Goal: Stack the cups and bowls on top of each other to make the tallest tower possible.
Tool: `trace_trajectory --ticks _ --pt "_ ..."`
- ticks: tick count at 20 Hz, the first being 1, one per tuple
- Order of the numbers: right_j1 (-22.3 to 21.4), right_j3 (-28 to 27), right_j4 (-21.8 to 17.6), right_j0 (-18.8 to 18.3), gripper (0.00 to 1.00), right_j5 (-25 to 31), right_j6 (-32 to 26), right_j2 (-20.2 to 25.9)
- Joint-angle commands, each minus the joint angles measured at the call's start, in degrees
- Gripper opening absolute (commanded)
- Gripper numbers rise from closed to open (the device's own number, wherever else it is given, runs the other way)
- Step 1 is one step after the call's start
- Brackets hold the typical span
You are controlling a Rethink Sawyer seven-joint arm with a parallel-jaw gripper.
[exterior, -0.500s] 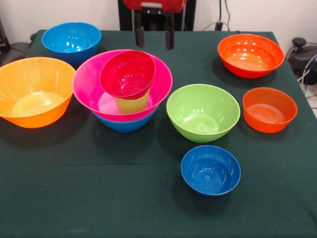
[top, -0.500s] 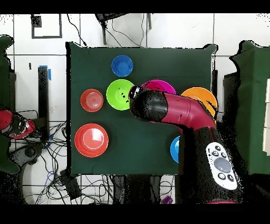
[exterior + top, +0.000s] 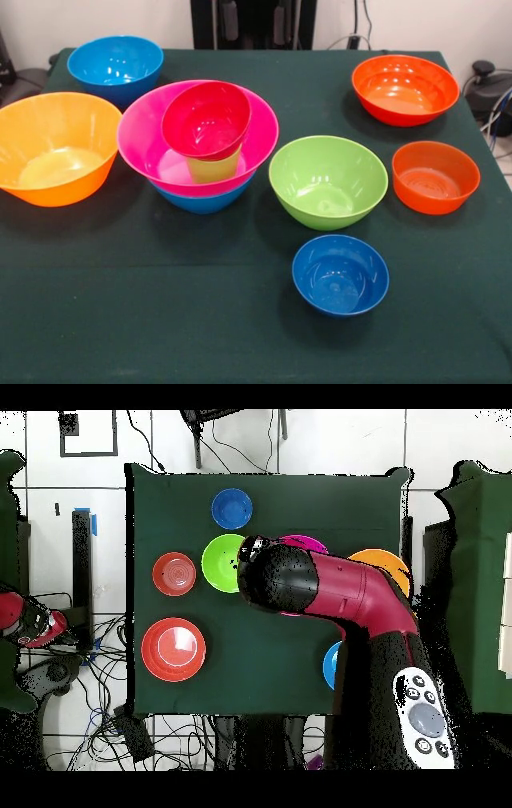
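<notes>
The tower stands left of centre: a medium blue bowl (image 3: 204, 200) under the large pink bowl (image 3: 160, 148), with the lime cup (image 3: 214, 169) upright inside it. The small crimson bowl (image 3: 206, 120) sits tilted on the cup. The green bowl (image 3: 328, 182) stands apart on the cloth, right of the tower. My gripper (image 3: 254, 20) hangs high above the gap between the tower and the green bowl, at the top edge, with its two dark fingers (image 3: 230, 19) apart and empty. In the overhead view my arm (image 3: 300, 584) covers most of the pink bowl (image 3: 305, 541).
A large orange bowl (image 3: 54, 148) and a blue bowl (image 3: 116, 66) stand at the left. A large red-orange bowl (image 3: 405, 88), a medium red-orange bowl (image 3: 435, 177) and a small blue bowl (image 3: 340, 274) stand at the right and front.
My gripper has risen: its red body has left the top of the front view and only the fingers show. The bowls and cup have not moved.
</notes>
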Motion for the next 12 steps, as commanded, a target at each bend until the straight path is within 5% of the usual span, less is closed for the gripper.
trace_trajectory --ticks 1,12 --pt "3.0 -1.6 0.5 4.2 1.0 1.5 8.1 0.6" --pt "5.7 0.0 3.5 8.5 1.0 4.8 9.1 -0.3"
